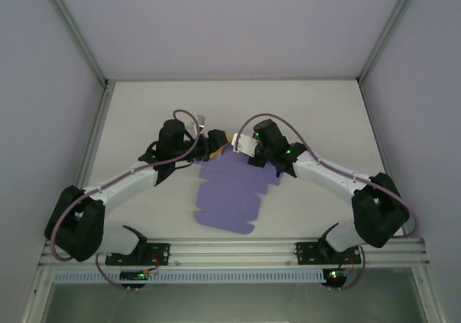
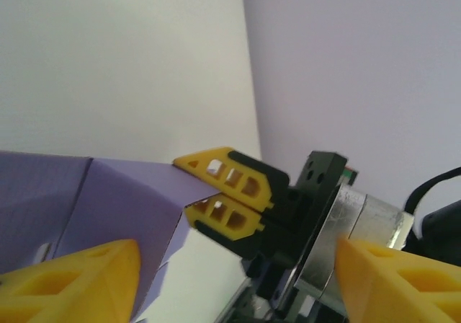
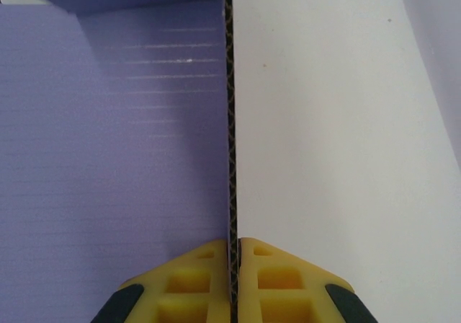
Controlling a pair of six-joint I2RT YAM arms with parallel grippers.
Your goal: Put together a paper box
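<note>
1. Yellow fingers (image 2: 79,280) of the left gripper (image 1: 215,144) stand wide apart with nothing clamped between them, at the far end of the paper box (image 1: 232,193).
2. Lilac and still a flat blank, the paper box lies on the white table (image 1: 144,121) between the two arms, with a flap at its far end raised.
3. Right gripper (image 3: 232,249) is closed on that flap. The card runs edge-on between its pinched fingers, just beside the left gripper.

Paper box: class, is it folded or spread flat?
Spread: the paper box lies as a flat blank on the table, far edge pinched by the right gripper.
</note>
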